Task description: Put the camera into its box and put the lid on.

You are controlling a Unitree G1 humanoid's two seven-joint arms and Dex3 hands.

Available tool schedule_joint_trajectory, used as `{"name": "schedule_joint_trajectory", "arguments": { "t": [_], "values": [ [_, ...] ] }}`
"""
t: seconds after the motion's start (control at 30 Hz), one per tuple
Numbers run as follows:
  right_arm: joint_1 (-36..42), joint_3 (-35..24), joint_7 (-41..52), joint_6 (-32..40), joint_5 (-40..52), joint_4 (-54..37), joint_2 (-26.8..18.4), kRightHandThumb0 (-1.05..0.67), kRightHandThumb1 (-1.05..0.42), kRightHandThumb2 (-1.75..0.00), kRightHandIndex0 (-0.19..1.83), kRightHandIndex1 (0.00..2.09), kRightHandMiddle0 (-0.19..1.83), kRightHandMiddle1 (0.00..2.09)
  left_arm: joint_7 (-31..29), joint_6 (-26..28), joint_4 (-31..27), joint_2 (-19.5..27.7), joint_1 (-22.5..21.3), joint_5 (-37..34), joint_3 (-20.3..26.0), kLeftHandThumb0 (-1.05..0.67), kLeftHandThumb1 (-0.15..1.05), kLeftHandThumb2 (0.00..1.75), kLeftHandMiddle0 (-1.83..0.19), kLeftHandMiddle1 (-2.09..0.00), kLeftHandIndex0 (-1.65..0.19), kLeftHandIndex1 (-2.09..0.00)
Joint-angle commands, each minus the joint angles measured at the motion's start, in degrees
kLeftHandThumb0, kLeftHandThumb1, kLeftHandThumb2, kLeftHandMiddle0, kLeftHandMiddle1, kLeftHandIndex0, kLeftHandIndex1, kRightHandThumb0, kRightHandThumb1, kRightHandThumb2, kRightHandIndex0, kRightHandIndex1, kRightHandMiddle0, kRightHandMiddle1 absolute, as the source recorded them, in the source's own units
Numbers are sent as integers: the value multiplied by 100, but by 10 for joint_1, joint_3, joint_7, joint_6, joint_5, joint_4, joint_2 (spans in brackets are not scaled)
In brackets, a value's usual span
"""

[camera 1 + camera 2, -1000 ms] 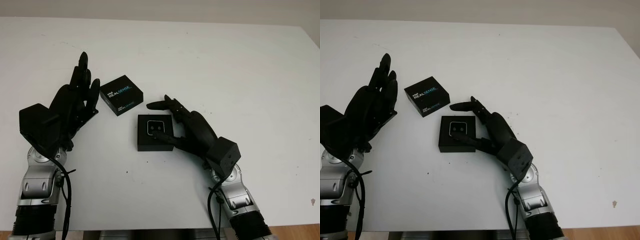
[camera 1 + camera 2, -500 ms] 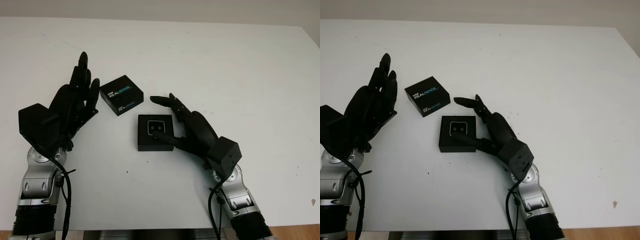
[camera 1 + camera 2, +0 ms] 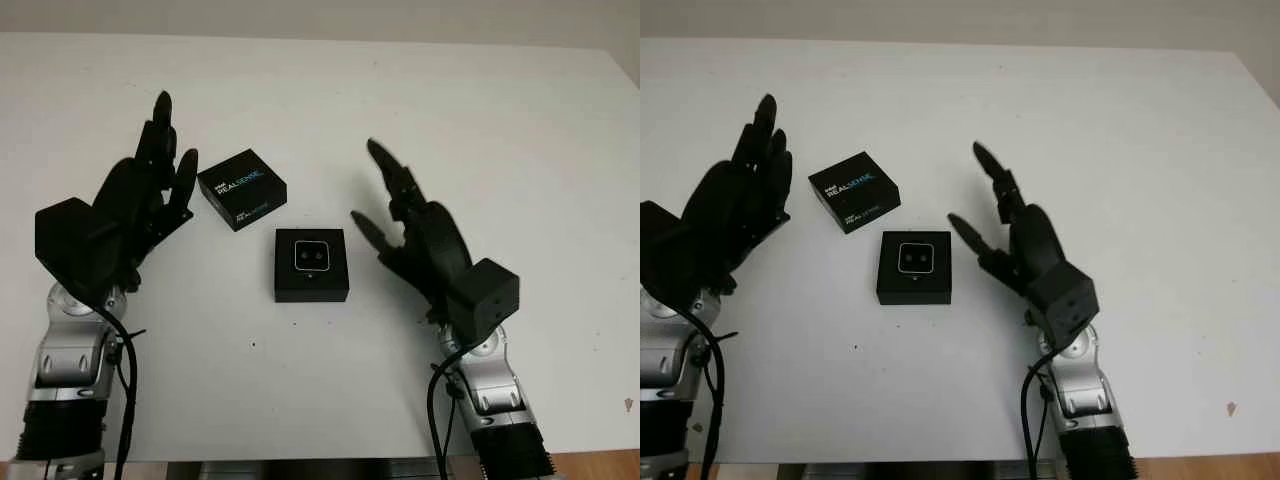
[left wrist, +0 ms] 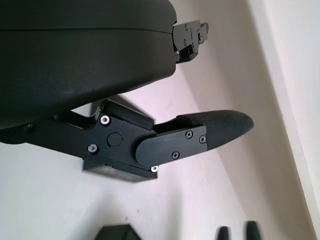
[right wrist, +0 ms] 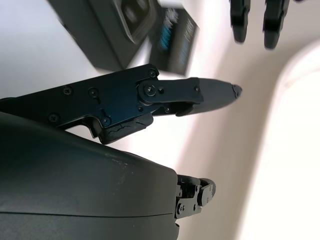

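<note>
**Onlooker A:** On the white table, the camera sits face-up in its black box, lens toward the ceiling. By the look of it, the first half of the job is done.

**Onlooker B:** And the lid?

**Onlooker A:** The lid, the black one printed REALSENSE, lies flat on the table just beyond the box and toward the left hand's side, near it but apart. It is not yet on, so the closing step is what remains.

**Onlooker B:** Where do the hands stand?

**Onlooker A:** The left hand is raised just beside the lid's outer edge, palm turned toward it, holding nothing and uncurled. I cannot say for certain from the head views whether a fingertip grazes the lid; there seems to be a thin gap. The right hand is up off the table on the far side of the box, also empty and uncurled, clear of the box with bare table between them.

**Onlooker B:** So the box sits between the two hands?

**Onlooker A:** Roughly. The lid is nearest the left hand, the box nearer the middle. My guess: the left hand is best placed to take the lid and carry it over the box.
</note>
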Motion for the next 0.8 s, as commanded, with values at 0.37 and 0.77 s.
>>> {"name": "schedule_joint_trajectory", "arguments": {
  "t": [0.37,0.77],
  "values": [
    [-64,-73,2,32,44,-34,-51,-78,-105,-39,-1,7,-1,22,-54,26,72,101,-137,157,-104,-83,105,13,11,-5,19,0],
    [-80,-79,-6,56,34,-18,-61,-73,-105,-40,-7,4,-8,16,-31,84,102,60,-157,277,-201,-93,105,8,19,0,19,0]
  ]
}}
